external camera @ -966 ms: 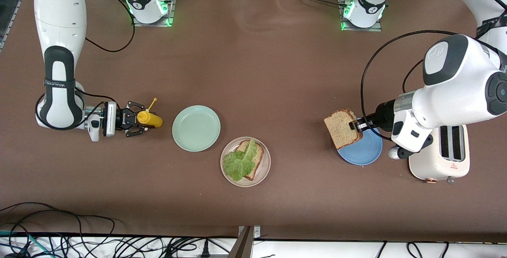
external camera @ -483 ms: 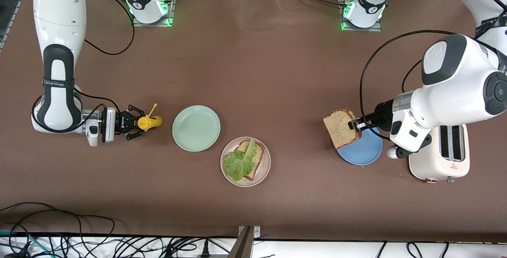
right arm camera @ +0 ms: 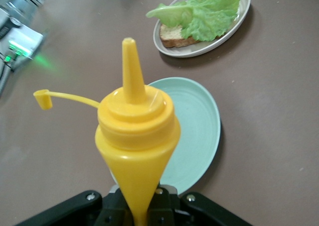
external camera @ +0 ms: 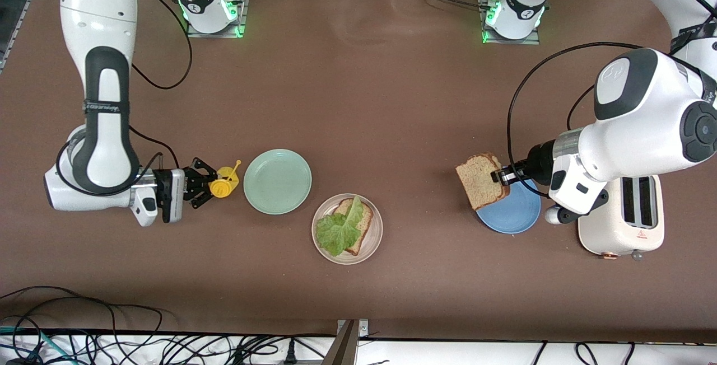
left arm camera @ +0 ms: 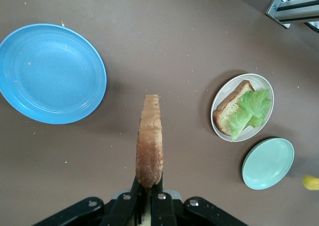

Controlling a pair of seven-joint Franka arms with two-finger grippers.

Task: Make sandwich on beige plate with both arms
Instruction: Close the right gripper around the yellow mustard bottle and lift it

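A bread slice is clamped by the left gripper over the blue plate; a yellow bottle is gripped by the right gripper beside the green plate.

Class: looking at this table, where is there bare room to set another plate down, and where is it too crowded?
Free: the brown table between the arm bases and the plates, and the stretch between the beige plate and the blue plate. Crowded: the mint plate beside the beige plate, and the toaster by the blue plate.
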